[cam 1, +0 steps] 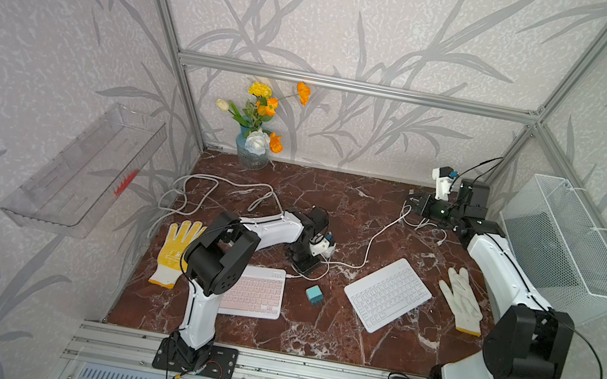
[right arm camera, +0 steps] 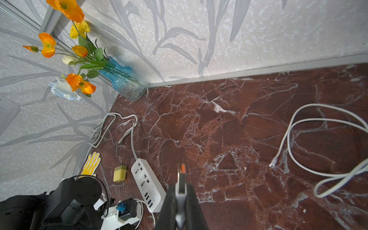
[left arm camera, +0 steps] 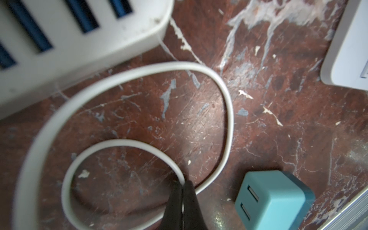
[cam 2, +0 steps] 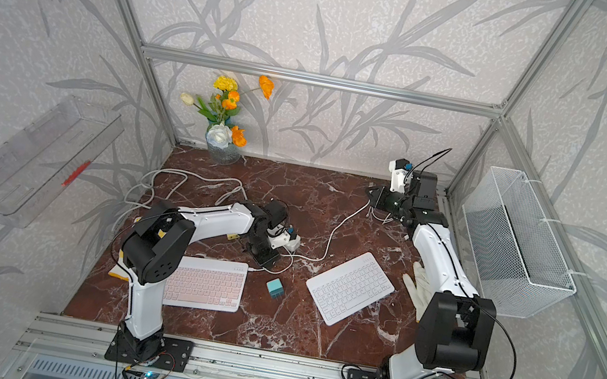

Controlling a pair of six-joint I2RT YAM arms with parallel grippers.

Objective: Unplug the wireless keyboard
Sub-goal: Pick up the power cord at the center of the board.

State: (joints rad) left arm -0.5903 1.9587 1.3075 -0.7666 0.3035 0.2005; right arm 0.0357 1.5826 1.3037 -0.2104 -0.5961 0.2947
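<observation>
Glossy marble tbl (cam 1: pixel 333 204), smooth plastic cable (left arm camera: pixel 119 142)

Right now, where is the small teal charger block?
In a top view the teal charger block lies on the marble table, between the pink keyboard and the white keyboard, close to the left gripper.

Top views: high over the front rail, both looking down across the whole table (cam 1: pixel 333 204).
Left wrist: right down low, tight on the marble, white cable (left arm camera: pixel 229 111) and teal charger (left arm camera: pixel 278 199) filling it, power strip (left arm camera: pixel 123 37) blurred.
Right wrist: further off, looking across the table toward the vase (right arm camera: pixel 123 79) corner.
Shared: power strip, there in both wrist views.
</observation>
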